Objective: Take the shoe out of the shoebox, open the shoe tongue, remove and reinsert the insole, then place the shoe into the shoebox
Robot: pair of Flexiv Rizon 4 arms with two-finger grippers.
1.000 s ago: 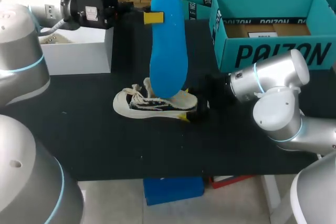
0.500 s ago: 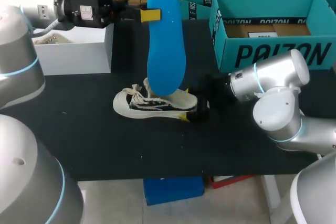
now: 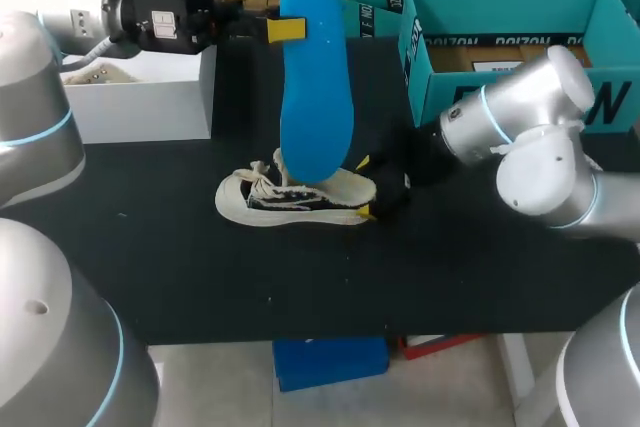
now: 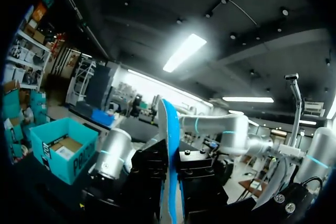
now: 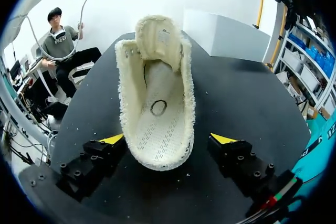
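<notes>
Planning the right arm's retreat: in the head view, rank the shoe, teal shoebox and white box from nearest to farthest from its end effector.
1. Shoe, its heel at the right end effector.
2. Teal shoebox, behind, to its right.
3. White box, far left.

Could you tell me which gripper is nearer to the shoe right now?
Right. The right gripper straddles the heel of the shoe, fingers open; the left gripper is high above it, clamping the blue insole near its top end.
</notes>
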